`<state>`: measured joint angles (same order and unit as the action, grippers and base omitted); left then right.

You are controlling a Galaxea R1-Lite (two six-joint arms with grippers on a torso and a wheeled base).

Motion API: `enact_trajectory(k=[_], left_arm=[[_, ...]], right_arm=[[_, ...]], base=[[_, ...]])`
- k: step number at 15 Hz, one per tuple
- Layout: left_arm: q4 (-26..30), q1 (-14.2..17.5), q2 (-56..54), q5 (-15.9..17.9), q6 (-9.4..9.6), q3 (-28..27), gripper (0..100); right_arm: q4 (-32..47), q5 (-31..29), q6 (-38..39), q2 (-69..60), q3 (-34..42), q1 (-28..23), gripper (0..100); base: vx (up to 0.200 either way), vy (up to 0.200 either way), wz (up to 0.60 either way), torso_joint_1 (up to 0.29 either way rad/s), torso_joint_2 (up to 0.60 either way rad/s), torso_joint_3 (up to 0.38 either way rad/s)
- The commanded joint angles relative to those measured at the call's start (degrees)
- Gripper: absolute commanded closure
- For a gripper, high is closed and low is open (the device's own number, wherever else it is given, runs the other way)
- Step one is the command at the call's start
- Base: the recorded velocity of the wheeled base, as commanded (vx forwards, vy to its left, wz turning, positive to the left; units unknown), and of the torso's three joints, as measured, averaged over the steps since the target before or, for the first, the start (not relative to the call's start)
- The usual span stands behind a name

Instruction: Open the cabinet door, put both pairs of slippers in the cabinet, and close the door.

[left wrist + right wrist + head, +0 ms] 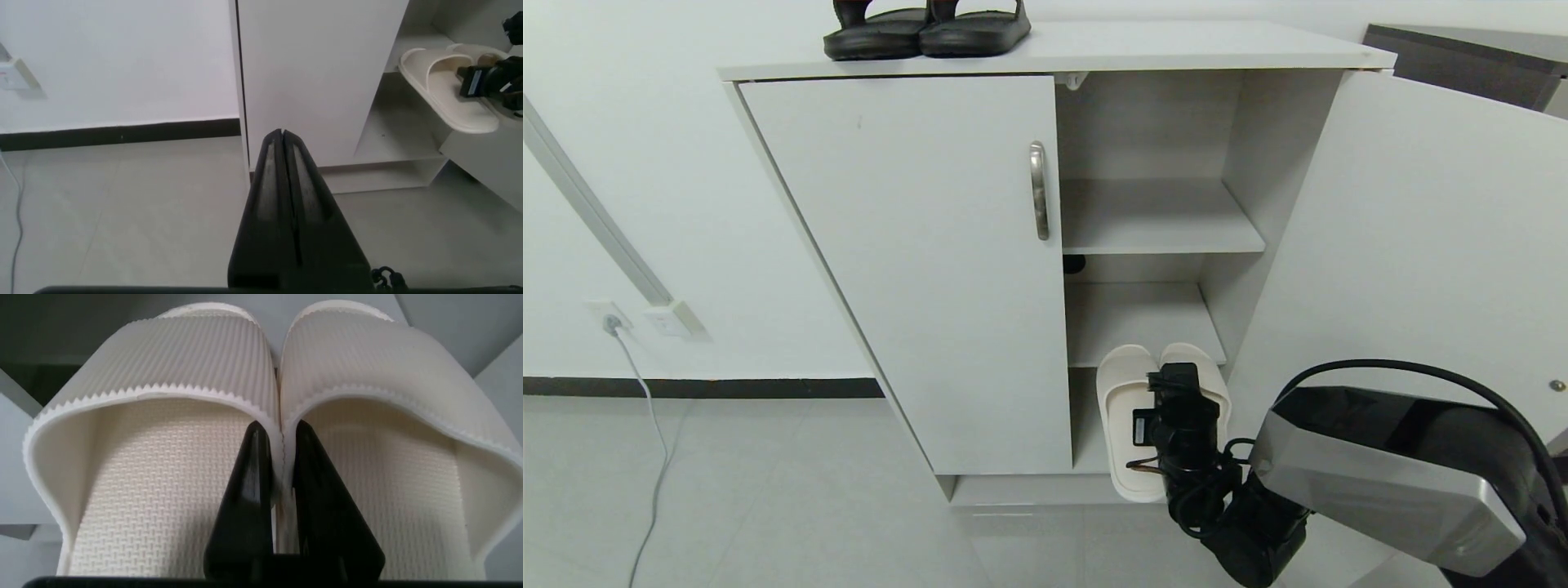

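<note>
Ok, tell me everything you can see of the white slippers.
The white slippers are a cream pair of open-back slides, seemingly soft foam, with ribbed straps, zigzag strap edges and textured footbeds. They lie side by side, touching, toes at the front edge of the lower shelf of the cabinet, heels past its front. The right hand is shut on their adjoining inner edges. Whether they rest on that shelf is unclear.

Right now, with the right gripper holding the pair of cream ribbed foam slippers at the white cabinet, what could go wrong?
1. The right gripper pinches only the touching inner walls of the cream ribbed foam slippers; one slipper may slide free.
2. Their heels seem to reach past the bottom front edge of the white cabinet; released here, they might tip out or block the open right door.
3. The black rubber slippers lie near the top's front edge; a bump could drop them.
</note>
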<state>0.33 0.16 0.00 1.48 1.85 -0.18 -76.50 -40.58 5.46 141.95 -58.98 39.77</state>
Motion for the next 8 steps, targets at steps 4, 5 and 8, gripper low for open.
enact_trajectory(k=[4,5,8], left_arm=[[0.0,0.0,0.1,-0.1,-0.01,0.0,100],[0.0,0.0,0.1,0.0,-0.01,0.0,100],[0.0,0.0,0.0,-0.1,-0.01,0.0,100]], right_arm=[[-0.1,0.0,0.0,0.2,0.0,-0.2,100],[-0.1,0.0,0.0,0.2,0.0,-0.2,100],[-0.1,0.0,0.0,0.2,-0.1,0.0,100]], base=[[0.2,0.0,0.0,0.001,0.0,0.002],[0.2,0.0,0.0,0.007,0.0,-0.002],[0.067,0.0,0.0,0.001,0.0,0.001]])
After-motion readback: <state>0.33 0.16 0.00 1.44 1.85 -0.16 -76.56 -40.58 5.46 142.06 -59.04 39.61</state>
